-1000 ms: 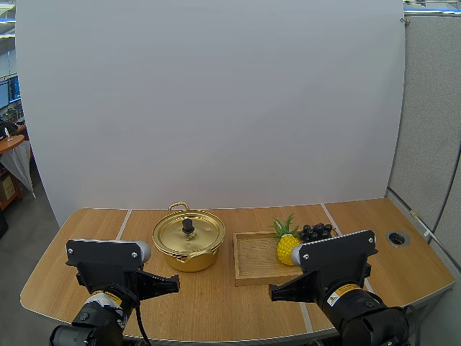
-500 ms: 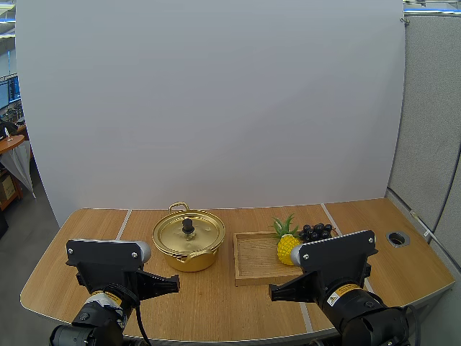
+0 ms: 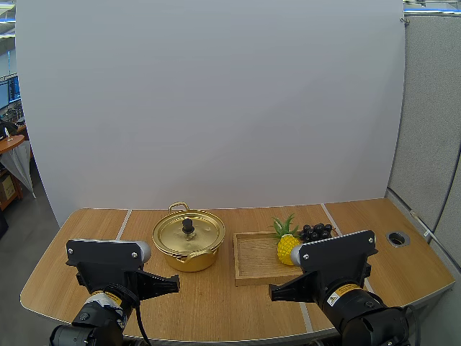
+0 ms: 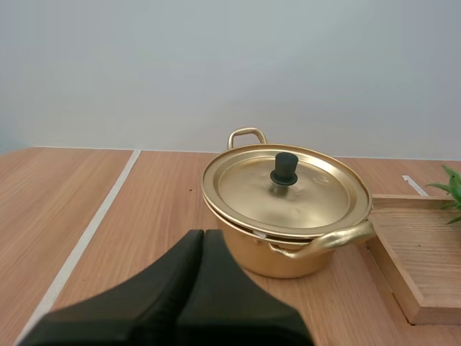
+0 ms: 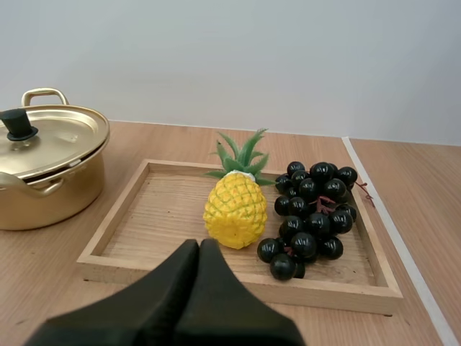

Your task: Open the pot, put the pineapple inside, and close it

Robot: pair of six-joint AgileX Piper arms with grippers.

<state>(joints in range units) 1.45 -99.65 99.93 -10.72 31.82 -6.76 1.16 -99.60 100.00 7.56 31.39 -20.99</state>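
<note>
Lying on the wooden tray (image 5: 144, 209), the pineapple (image 5: 235, 209) is seen beside the grapes (image 5: 313, 213). The pot (image 4: 288, 254) is covered by its lid (image 4: 245, 187). The left gripper (image 4: 204, 241) and right gripper (image 5: 199, 249) are closed up on nothing.

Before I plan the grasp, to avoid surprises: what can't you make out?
Inside of the pot: every view, under the lid.
Part of the pineapple and of the tray: high view, behind my right arm.
Part of the pot: right wrist view, cut by the edge.
</note>
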